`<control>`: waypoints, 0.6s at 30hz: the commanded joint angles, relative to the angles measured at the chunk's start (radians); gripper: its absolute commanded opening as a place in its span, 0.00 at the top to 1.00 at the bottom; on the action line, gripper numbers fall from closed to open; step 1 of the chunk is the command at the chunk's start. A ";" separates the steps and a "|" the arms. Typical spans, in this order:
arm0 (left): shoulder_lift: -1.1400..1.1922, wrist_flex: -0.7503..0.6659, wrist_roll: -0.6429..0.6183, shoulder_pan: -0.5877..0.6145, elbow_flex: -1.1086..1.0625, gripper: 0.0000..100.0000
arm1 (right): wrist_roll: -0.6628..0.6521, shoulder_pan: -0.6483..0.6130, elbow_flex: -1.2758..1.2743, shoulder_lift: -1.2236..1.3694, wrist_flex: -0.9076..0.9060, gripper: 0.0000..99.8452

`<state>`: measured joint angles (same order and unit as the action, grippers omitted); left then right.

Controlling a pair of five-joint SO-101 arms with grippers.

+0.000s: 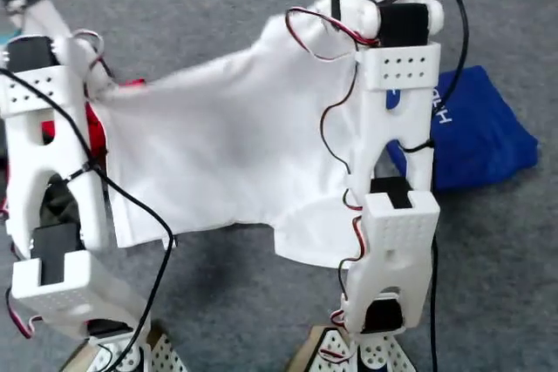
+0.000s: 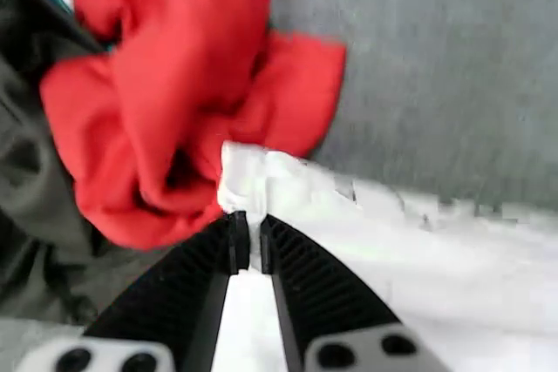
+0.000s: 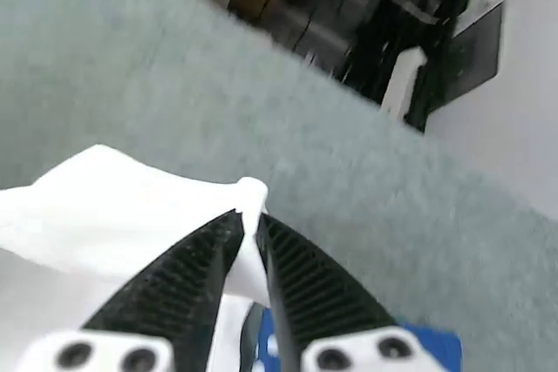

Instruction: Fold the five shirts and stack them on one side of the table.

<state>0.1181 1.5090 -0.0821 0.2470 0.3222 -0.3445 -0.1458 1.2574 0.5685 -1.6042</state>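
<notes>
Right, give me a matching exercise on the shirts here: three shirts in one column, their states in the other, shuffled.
1. white shirt
2. red shirt
3. blue shirt

A. crumpled in a heap beside the left gripper
B. lying on its own on the table, touched by no gripper
C. pinched at two corners, by the left gripper and the right gripper

Pairs: 1-C, 2-A, 3-B.

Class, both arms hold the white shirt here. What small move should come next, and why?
Probably both tools should draw their corners over to the near hem, folding the white shirt in half. The left tool and right tool are each shut on a far corner, the shirt spreads out between them, and the red shirt lies right by the left corner.
</notes>
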 commanded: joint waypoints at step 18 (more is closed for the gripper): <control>-0.015 -0.009 0.106 0.000 -0.253 0.98 | -0.140 0.015 -0.616 -0.453 -0.121 1.00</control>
<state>0.1166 1.5090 -0.0008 0.2332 0.0690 -0.4703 -0.1458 0.8447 0.2770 -1.7683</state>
